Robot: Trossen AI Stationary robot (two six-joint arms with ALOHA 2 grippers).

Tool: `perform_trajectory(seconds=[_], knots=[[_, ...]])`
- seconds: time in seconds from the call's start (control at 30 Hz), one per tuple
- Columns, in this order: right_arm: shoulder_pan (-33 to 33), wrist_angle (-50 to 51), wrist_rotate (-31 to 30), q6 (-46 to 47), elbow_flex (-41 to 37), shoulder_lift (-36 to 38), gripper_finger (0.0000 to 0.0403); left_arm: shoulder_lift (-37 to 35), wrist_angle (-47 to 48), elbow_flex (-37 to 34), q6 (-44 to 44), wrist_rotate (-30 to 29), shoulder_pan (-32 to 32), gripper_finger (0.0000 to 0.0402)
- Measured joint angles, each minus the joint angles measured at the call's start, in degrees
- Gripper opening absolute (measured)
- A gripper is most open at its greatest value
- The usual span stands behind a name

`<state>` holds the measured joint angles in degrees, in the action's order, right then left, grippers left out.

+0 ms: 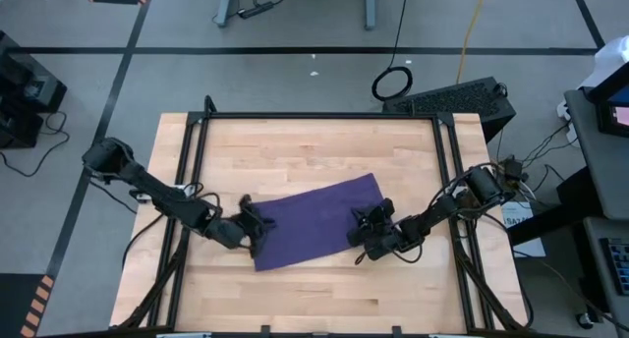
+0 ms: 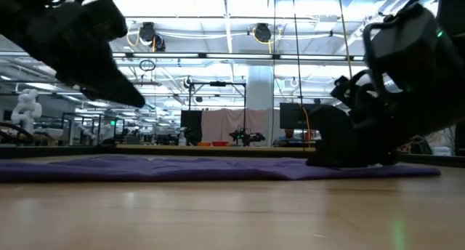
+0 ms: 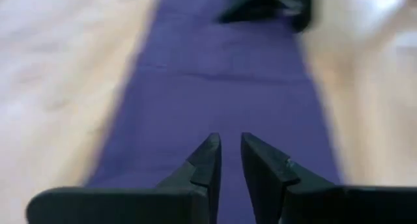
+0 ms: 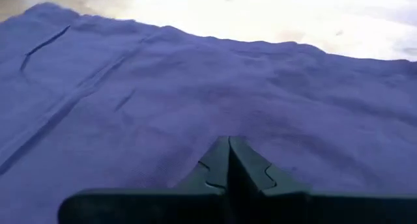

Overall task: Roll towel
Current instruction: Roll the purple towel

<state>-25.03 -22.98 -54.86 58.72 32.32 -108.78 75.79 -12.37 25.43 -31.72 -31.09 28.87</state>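
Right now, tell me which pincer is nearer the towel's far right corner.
Right. The right pincer sits shut at the towel's right end, just below that corner. The left pincer is at the opposite, left end, slightly open.

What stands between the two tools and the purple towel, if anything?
Nothing visible. The towel lies flat on the table. The left tool is at its left end, the right tool at its right end, the left raised above the cloth, the right directly at it.
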Motion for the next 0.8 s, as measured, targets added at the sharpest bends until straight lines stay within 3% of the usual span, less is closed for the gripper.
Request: perform_trajectory(seconds=[0.13, 0.3, 0.4, 0.6, 0.7, 0.8], knots=[[-0.68, -0.18, 0.11, -4.47, 0.17, 3.67, 0.0000, 6.22, -4.74, -0.09, -0.19, 3.00, 1.63, 0.0067], [-1.82, -0.26, 2.46, -11.93, 0.50, 7.38, 0.0000, 14.47, -3.70, -0.16, -5.35, 8.88, 4.02, 0.0067], [-2.83, 1.85, 4.57, -11.64, 0.52, 7.42, 0.0000, 16.79, -2.44, 0.02, -8.08, 8.61, 5.24, 0.0067], [-5.97, 3.91, 8.77, 0.26, 0.86, 4.58, 0.0000, 15.06, 4.05, 0.06, -6.12, 8.63, 6.44, 0.0067], [-8.13, 2.97, 8.80, 1.98, 2.57, 3.41, 0.0000, 11.95, 10.04, -0.05, -2.49, 8.60, 6.33, 0.0067], [-9.96, 2.57, 8.76, 1.92, 5.15, 2.98, 0.0000, 7.67, 19.00, -0.20, -2.20, 4.75, 5.93, 0.0067]])
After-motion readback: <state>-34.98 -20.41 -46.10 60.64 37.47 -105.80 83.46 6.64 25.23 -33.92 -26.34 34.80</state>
